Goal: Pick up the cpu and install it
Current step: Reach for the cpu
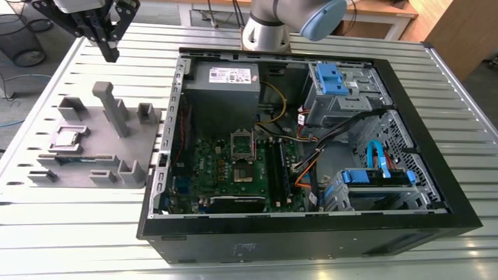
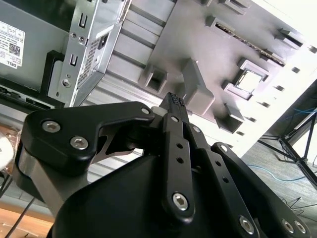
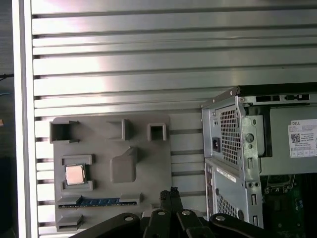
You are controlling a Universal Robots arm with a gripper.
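One cpu (image 3: pixel 75 174) (first wrist view), ungrasped

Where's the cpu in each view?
Exterior view: cpu sits in a square pocket of the grey tray, to the exterior view's left of the case.
First wrist view: cpu in that pocket, with the post between it and the case.
Second wrist view: cpu in the pocket, near the post.
Shared landmark: the tray's tall post.
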